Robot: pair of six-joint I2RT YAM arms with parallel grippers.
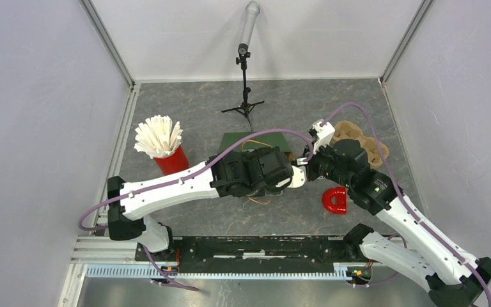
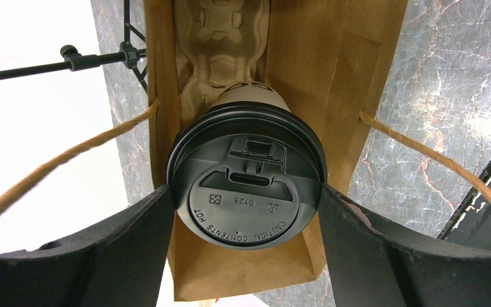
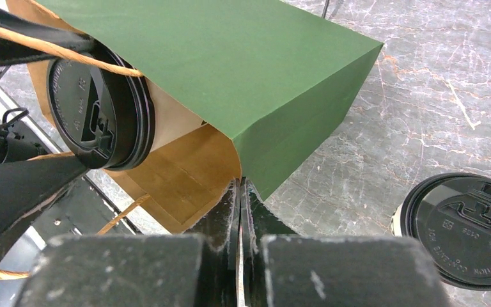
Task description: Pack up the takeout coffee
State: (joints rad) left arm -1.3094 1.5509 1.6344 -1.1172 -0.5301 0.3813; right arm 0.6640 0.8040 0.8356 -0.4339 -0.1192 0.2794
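A grey marbled desk (image 1: 198,109) stands between plain white walls (image 1: 38,96); the takeout coffee (image 2: 246,185) has a black lid reading "CAUTION CONTENTS HOT" and "0125". It lies sideways in the mouth of the green bag (image 3: 230,64), its lid clamped between the left pincer (image 2: 246,199) fingers; the right pincer (image 3: 240,204) is pinched together on the bag's rim.

**Where Things Are Sitting**

The bag (image 1: 275,141) is standing tilted on the desk (image 1: 198,109). The coffee cup (image 2: 246,160) is sitting in the bag's mouth, between the jaws of the left gripper (image 2: 246,195). The jaws of the right gripper (image 3: 240,192) are pinching the bag's edge. A cup of sticks (image 1: 163,144) is standing to the left. A cup carrier (image 1: 345,132) is lying to the right. A stand (image 1: 245,96) is standing behind the bag.
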